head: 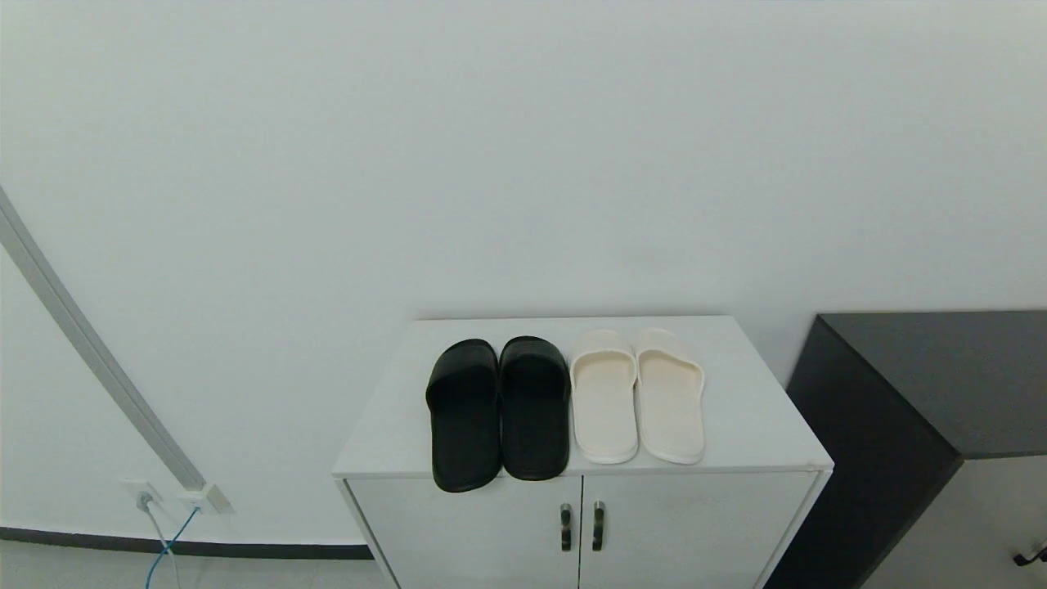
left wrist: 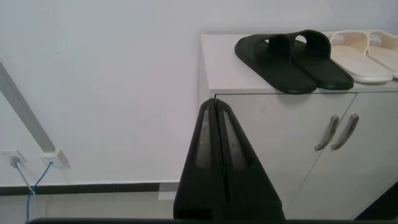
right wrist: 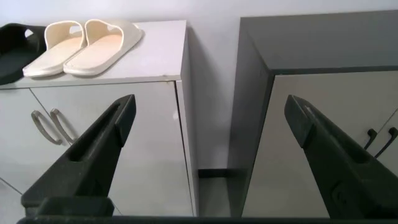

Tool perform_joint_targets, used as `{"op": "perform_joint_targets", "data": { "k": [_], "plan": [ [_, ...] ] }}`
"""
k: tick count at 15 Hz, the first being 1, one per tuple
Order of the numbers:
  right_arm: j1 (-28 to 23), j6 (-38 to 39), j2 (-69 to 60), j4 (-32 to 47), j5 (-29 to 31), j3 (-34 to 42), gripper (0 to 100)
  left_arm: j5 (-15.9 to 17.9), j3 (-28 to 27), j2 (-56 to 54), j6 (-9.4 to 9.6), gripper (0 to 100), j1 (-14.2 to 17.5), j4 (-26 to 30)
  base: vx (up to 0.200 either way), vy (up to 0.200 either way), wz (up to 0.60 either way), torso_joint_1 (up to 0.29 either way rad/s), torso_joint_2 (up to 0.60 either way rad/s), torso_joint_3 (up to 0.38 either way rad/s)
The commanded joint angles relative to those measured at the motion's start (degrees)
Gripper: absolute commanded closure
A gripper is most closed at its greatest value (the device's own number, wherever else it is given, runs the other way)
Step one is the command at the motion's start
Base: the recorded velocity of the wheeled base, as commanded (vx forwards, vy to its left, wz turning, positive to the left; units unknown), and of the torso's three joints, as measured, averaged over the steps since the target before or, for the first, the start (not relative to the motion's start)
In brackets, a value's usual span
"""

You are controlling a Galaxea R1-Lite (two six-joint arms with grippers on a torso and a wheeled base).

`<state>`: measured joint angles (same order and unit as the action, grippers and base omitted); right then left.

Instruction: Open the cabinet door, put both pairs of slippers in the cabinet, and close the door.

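- The white cabinet stands against the wall with both doors shut. Its two dark handles sit side by side where the doors meet.
- The black slippers lie as a pair on the cabinet's top, on its left half. Their toes face the wall and their heels jut slightly over the cabinet's front edge.
- The cream slippers lie just beside the black pair, on the right half of the cabinet's top. Their heels stop short of the front edge.
- The left hand is off the cabinet's front left corner, fingers pressed together and gripping nothing.
- The right hand is off the cabinet's front right corner, fingers spread wide and empty.
- A dark cabinet stands to the right of the white cabinet, with a narrow gap between them.
- Wall sockets with a blue cable sit low on the wall, left of the cabinet.
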<state>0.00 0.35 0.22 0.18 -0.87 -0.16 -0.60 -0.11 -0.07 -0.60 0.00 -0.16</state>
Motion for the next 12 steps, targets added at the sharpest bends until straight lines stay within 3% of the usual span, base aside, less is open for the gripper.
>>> {"op": "perform_joint_targets", "data": {
  "k": [1, 3, 4, 10, 12],
  "plan": [
    [0.0, -0.1, 0.7, 0.0, 0.0, 0.0, 0, 0.0, 0.0, 0.1, -0.02, 100, 0.0, 0.0, 0.0, 0.0, 0.0, 0.0, 0.0, 0.0],
    [0.1, 0.8, 2.9, -0.6, 0.1, -2.4, 0, 0.0, 0.0, 0.1, -0.02, 100, 0.0, 0.0, 0.0, 0.0, 0.0, 0.0, 0.0, 0.0],
    [0.1, 2.9, 7.8, 0.3, -0.1, -9.2, 0, 0.0, 0.0, 0.1, -0.02, 100, -0.1, 0.0, 0.0, 0.0, 0.0, 0.0, 0.0, 0.0],
    [0.4, -0.2, 22.0, -0.8, -4.2, -8.5, 0, 0.0, 0.0, 0.1, -0.37, 100, 0.0, 0.0, 0.0, 0.0, 0.0, 0.0, 0.0, 0.0],
    [1.9, -0.1, 32.7, -7.8, -5.4, -9.0, 0, 0.0, 0.0, 0.1, -0.37, 100, 0.0, 0.0, 0.0, 0.0, 0.0, 0.0, 0.0, 0.0]
  ]
}}
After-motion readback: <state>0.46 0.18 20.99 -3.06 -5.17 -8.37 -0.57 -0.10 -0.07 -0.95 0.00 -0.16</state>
